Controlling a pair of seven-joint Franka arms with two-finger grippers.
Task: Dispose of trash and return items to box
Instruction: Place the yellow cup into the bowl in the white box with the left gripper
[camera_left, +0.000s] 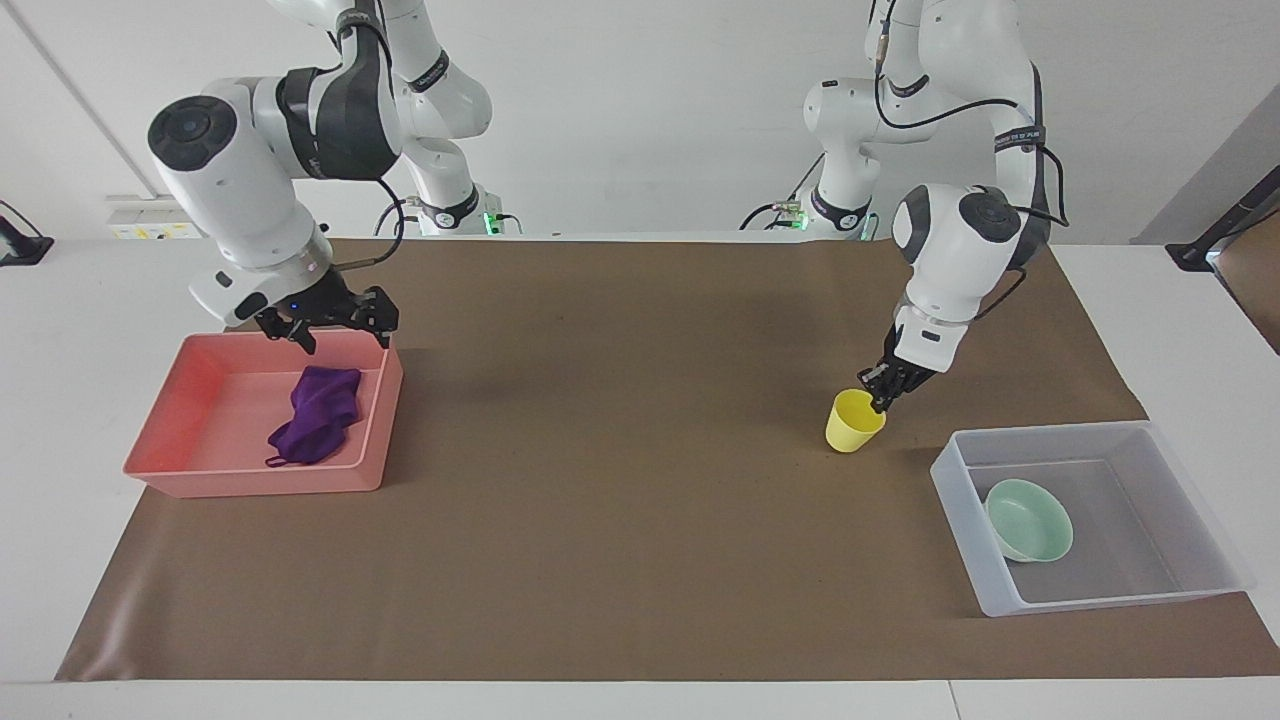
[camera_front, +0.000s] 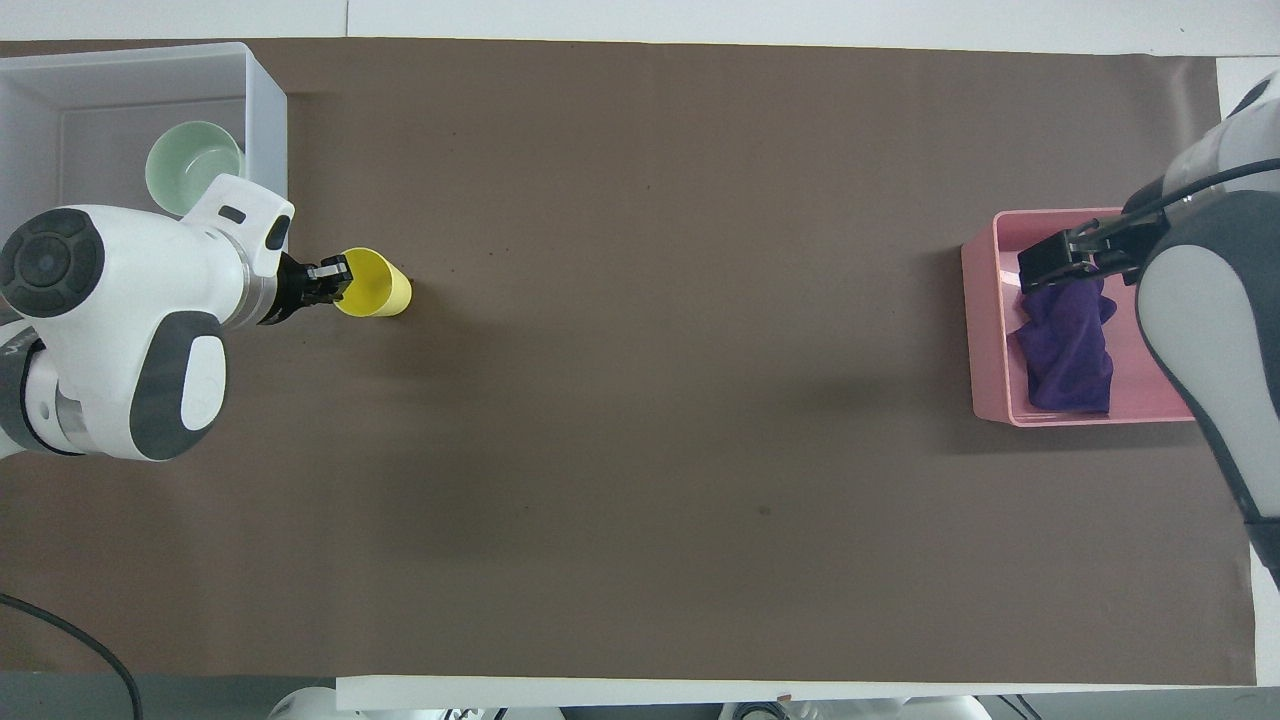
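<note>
Overhead view: the left arm's wrist (camera_front: 240, 265) is covering one edge of the mint-green bowl (camera_front: 190, 165) and a corner of the translucent box (camera_front: 265, 120), whose end away from the yellow cup (camera_front: 372, 284) is running off the picture's edge. The right arm (camera_front: 1205, 330) is hiding part of the pink tray (camera_front: 985, 330) holding the purple rag (camera_front: 1068, 345).
</note>
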